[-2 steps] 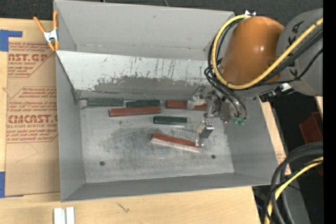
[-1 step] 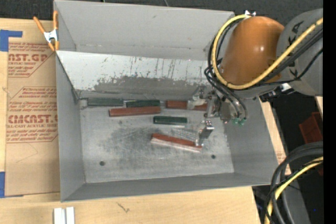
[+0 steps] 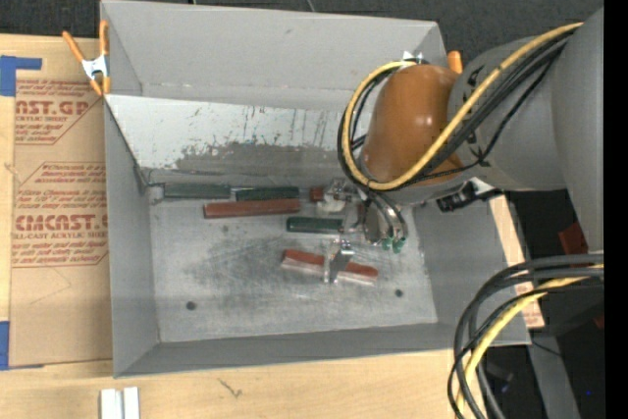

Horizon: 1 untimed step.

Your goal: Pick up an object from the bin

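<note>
My gripper (image 3: 339, 262) reaches down in the right half of the bin, its metal fingertips at a red-brown flat stick (image 3: 329, 266) that lies on the bin floor. The fingertips stand on either side of the stick's middle. A dark green stick (image 3: 316, 225) lies just behind the gripper. Further left and back lie a longer red-brown stick (image 3: 250, 207) and another dark green stick (image 3: 265, 194).
A long grey-green stick (image 3: 194, 191) lies along the foot of the bin's back wall at the left. A small red piece (image 3: 318, 195) sits near the back wall by the gripper. The arm with its orange cover and cables hangs over the bin's right side.
</note>
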Tool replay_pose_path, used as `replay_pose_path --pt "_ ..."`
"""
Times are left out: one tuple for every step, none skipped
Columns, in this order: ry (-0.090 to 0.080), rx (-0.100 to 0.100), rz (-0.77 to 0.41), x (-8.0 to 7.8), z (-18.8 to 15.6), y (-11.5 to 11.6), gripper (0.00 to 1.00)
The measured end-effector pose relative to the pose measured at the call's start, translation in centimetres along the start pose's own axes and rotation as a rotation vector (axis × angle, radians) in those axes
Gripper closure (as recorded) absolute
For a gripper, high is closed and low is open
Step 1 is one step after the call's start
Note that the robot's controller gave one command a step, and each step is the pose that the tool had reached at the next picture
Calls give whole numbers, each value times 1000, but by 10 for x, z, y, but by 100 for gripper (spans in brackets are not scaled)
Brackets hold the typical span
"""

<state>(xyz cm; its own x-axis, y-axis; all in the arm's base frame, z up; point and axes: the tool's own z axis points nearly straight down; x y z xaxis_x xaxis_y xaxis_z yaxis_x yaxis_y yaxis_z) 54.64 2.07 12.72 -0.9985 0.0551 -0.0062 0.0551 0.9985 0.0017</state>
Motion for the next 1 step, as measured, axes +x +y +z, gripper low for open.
replay_pose_path --pt "9 2 139 3 5 24 0"
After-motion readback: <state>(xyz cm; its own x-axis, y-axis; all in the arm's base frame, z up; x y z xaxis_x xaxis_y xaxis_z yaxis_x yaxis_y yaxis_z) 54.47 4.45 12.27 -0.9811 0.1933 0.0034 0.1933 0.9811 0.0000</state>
